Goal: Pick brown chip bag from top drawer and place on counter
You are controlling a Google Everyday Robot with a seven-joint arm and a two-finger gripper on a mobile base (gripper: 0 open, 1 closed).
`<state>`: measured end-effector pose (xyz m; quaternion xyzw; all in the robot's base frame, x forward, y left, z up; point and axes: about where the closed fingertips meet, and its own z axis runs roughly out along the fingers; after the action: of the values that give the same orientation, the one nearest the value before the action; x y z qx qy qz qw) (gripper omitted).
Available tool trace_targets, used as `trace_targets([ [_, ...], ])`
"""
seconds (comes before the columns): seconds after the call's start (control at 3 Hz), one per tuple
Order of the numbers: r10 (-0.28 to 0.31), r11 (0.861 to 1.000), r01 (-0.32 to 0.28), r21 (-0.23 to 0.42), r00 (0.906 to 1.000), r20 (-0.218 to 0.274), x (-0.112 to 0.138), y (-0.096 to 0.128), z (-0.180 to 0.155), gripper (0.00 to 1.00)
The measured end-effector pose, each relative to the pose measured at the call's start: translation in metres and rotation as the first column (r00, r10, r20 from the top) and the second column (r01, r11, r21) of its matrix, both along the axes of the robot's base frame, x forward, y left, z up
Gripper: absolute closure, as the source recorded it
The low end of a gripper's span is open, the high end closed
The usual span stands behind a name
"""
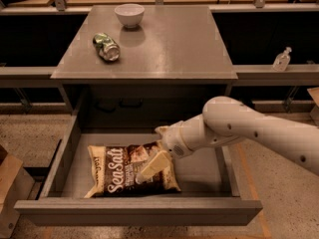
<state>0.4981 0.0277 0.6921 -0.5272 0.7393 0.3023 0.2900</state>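
The brown chip bag [113,177] lies flat on the floor of the open top drawer [139,211], left of centre, with its white "Sea Salt" script facing up. My gripper [149,167] reaches in from the right on the white arm and is down over the bag's right half, touching or nearly touching it. The grey counter [174,44] is above the drawer.
A white bowl [129,15] stands at the back of the counter and a crushed green can [106,46] lies at its left. A small clear bottle [282,59] stands on the ledge to the right. A cardboard box [7,183] is on the floor at the left.
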Motion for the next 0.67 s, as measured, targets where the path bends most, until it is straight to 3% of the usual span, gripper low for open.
trace_targets([
  [0.67, -0.015, 0.999, 0.015, 0.041, 0.9999, -0.009, 0.024, 0.042, -0.048, 0.00],
])
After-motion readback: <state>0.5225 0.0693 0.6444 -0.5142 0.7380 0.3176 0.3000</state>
